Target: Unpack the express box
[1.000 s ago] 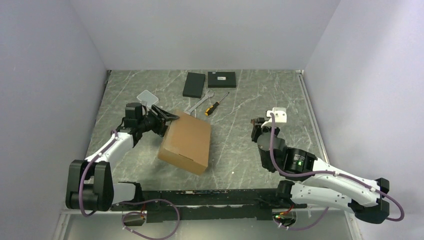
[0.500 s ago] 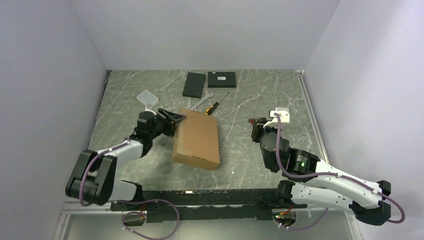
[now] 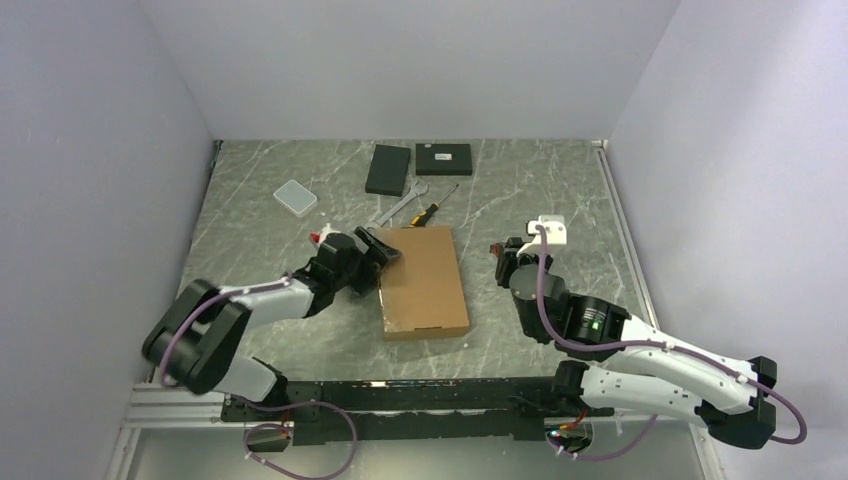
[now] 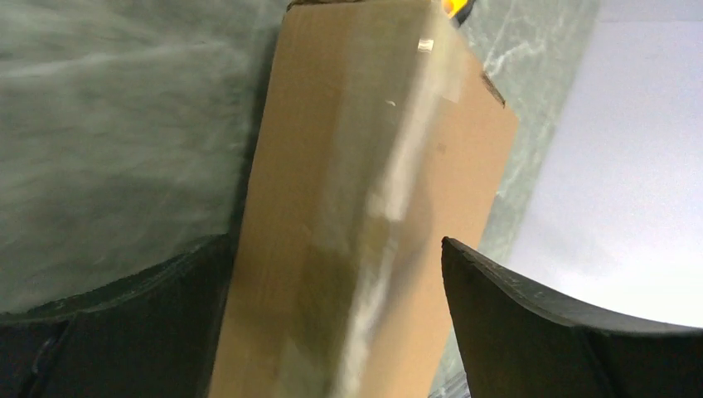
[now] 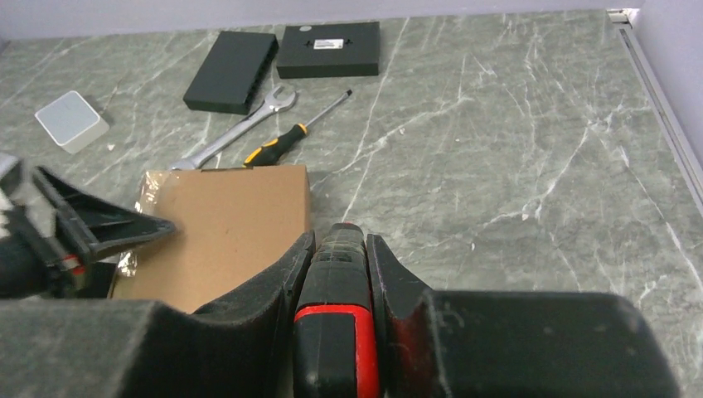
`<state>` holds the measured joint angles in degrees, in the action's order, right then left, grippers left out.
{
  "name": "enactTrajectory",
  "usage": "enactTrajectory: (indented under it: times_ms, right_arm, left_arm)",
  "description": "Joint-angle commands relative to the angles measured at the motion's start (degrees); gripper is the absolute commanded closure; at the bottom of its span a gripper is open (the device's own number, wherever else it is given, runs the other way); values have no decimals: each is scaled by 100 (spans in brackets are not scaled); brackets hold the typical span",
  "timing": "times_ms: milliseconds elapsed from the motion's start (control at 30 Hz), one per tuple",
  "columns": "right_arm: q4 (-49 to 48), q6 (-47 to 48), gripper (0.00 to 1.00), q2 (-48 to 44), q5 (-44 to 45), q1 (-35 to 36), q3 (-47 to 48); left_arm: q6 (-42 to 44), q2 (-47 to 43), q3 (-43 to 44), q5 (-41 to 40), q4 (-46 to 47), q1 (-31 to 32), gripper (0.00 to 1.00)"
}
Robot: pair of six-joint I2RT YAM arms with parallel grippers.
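Note:
The express box is a flat brown cardboard mailer lying in the middle of the table with its lid closed. It also shows in the left wrist view and the right wrist view. My left gripper reaches in low from the left, its jaws open around the box's far left edge. One of its fingers lies over the box top. My right gripper hovers just right of the box, shut on a black and red tool.
Two flat black boxes lie at the back. A wrench and an orange-handled screwdriver lie just behind the box. A small white case sits at the back left. A rail runs along the right wall.
My left gripper has swept right and nearer with the box, which has swung from tilted to lying flat and almost square to the table. The right gripper has shifted slightly left.

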<state>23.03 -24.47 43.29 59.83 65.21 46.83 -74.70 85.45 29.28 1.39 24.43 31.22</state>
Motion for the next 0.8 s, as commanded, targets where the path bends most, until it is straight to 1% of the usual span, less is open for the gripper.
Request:
enactTrajectory:
  times_ms: [0,67,133,167,200,267,367,433,467,500,567,633,700,767]
  right_arm:
    - [-272,-138,100,227,-264,-157,-22]
    - [-588,51,100,367,-609,-391,-152]
    - [-738,154,100,639,-1162,-776,-111]
    - [-777,207,100,763,-1465,-995,-65]
    - [-833,349,100,896,-1963,-1208,-23]
    - [-794,478,100,1185,-2592,-1593,157]
    - [-601,652,100,1608,-3389,-2040,480]
    - [-415,710,100,1906,-3975,-2356,691]
    - [-308,730,100,2061,-4300,-2522,804]
    - [-205,736,100,2200,-4520,-2692,903]
    - [-60,750,100,2489,-4787,-2852,1081]
    - [-58,769,100,2686,-4850,-2953,1172]
    - [-53,821,100,2920,-4875,-3031,1291]
    - [-87,894,100,3165,-4795,-3049,1404]
  left_arm:
    - [683,-1237,591,-1148,-3454,11,1]
    - [939,-1639,821,-1342,-4625,-52,0]
    - [1103,-1920,1040,-1286,-5489,-285,1]
    - [1243,-2070,1117,-1137,-5771,-437,1]
    - [1487,-2211,1160,-923,-5902,-625,1]
    - [2248,-2467,1194,-141,-5741,-1126,2]
    - [3378,-2384,1490,1515,-5308,-1884,9]
    - [4054,-1940,1965,2301,-5436,-2140,9]
    - [4359,-1573,2265,2597,-5552,-2195,10]
    - [4732,-1265,2602,2848,-5631,-2219,12]
    - [5123,-698,2968,3392,-5634,-2226,17]
    - [5111,-218,3108,3854,-5428,-2226,26]
    - [4753,100,2898,4453,-4807,-2226,39]
    - [4187,141,2390,4788,-3876,-2205,43]
